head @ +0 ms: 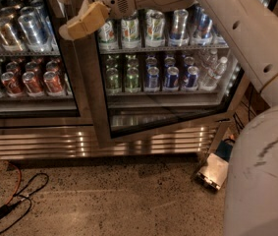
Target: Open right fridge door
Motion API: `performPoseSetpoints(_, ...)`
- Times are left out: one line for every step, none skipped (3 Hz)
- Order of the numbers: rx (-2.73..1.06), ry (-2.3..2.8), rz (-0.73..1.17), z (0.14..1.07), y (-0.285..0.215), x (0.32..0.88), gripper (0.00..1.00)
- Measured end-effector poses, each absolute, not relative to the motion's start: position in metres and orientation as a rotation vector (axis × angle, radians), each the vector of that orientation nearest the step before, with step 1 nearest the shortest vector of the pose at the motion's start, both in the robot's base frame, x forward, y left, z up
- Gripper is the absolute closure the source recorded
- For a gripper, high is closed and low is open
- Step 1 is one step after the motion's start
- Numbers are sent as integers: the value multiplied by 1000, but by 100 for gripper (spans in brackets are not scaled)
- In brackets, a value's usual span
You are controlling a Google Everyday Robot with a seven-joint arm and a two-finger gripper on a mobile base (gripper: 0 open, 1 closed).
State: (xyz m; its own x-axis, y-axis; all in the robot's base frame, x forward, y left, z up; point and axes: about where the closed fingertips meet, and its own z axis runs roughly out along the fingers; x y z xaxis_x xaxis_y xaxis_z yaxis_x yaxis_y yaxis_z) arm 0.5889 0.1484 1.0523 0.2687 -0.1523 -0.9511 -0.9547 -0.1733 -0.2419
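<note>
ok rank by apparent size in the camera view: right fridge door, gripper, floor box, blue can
1. right fridge door
2. gripper, at the door's upper left edge
3. box on the floor, far below the gripper, unsure
4. blue can

Right fridge door (93, 92) runs off the top edge — so does the claw (70, 10) by its left frame
</note>
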Motion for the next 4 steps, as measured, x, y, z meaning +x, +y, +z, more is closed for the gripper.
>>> performPoseSetpoints(-1561,1051,1033,1053,146,584,40)
performPoseSetpoints(-1560,1027,1038,1054,142,568,63)
performPoseSetpoints(-1554,1017,1035,1058,139,565,87)
performPoseSetpoints(-1554,1017,1035,1058,138,564,100)
